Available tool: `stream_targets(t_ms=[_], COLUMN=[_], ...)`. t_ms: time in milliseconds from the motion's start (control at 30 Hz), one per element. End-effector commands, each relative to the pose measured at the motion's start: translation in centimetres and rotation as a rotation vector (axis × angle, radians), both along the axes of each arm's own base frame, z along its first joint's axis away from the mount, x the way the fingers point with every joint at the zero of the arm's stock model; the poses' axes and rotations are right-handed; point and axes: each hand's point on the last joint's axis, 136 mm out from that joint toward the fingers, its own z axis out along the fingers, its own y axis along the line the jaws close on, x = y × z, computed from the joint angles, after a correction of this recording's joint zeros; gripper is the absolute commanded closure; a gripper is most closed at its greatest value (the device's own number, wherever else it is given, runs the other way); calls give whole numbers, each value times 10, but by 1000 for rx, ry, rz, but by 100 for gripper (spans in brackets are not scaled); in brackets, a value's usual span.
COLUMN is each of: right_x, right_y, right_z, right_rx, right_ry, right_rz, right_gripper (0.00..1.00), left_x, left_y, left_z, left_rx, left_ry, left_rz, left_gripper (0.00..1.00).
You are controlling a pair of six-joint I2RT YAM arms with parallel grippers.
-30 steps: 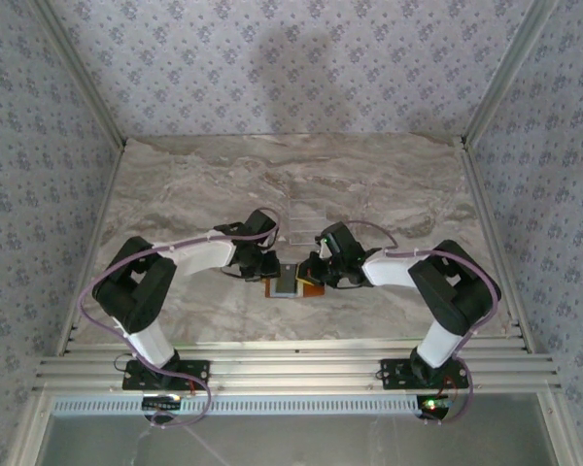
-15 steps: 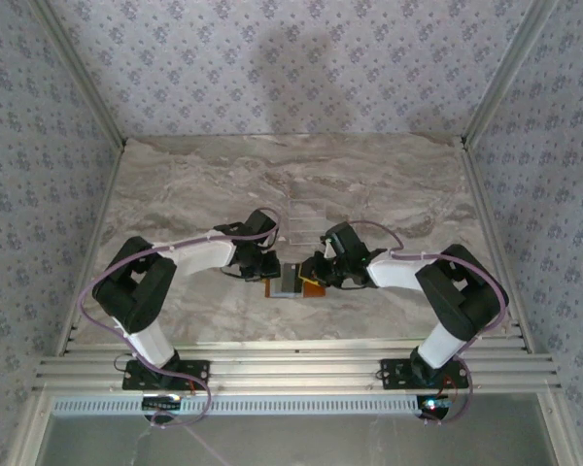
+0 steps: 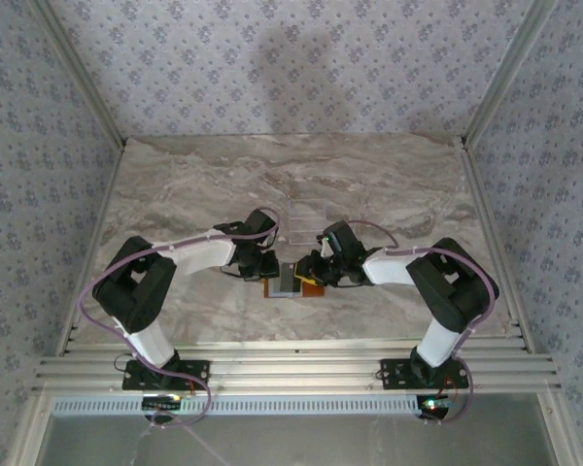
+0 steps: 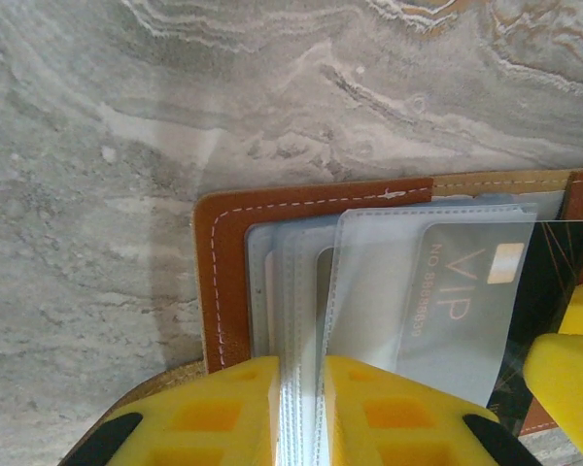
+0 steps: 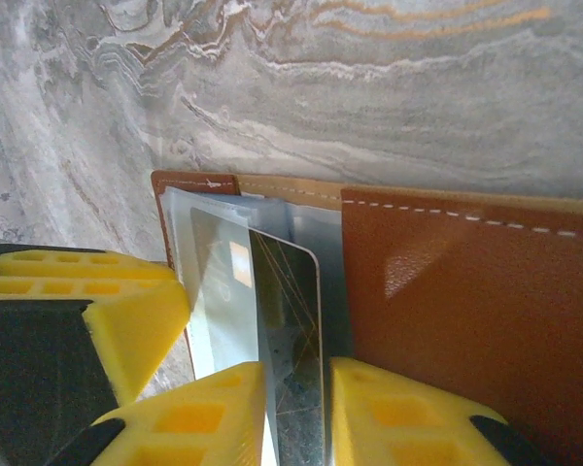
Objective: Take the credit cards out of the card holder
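The tan-brown card holder (image 3: 293, 283) lies open on the marble table between both grippers. My left gripper (image 4: 301, 413) is shut on the edges of its stacked clear sleeves, next to the brown leather border (image 4: 223, 282). A dark credit card (image 4: 466, 291) marked VIP sticks partly out of one sleeve. In the right wrist view that dark card (image 5: 291, 330) runs slanted between the fingers of my right gripper (image 5: 296, 417), whose jaws stand a narrow gap apart around it. The brown flap (image 5: 466, 301) lies just right of them. From above, the left gripper (image 3: 271, 269) and right gripper (image 3: 311, 273) face each other.
The marble table (image 3: 389, 184) stretches back to patterned walls, with metal rails along its sides and near edge. A faint clear square object (image 3: 299, 216) lies just behind the grippers. The left gripper's yellow finger (image 5: 126, 320) sits close beside the sleeves.
The right arm shifted slightly right, then came back left onto the holder. The left gripper and the holder have stayed put.
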Motion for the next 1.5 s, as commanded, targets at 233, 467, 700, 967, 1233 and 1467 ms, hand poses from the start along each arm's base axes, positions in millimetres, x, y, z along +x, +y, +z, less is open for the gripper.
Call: stream_targets(t_ms=[233,467,700,967,1233,1467], right_x=[-6,-5,-2,5,12,22], right_y=[-4,-25,-37,-45,-69,-81], right_z=[-1,3,15,44,68,92], right_rx=[-59,-135,-147,-148,-261,-404], right_ry=[3,-18,-43,-115,-261,-525], right_rz=[34,13,6,19,174,519], right_gripper=[88,91,93,94,96,100], left_x=[-9,-9,-8,0,7,12], left_y=[15,17,17,8,1,4], left_z=[-16,-15,-9,9,29,50], left_rx=[90,96,97,50,20,11], left_ry=[51,50,38,-14,-58,-120], left_rz=[-8,-11,-8,-20,-33,-20], left_gripper=[80,80,80,78,74,72])
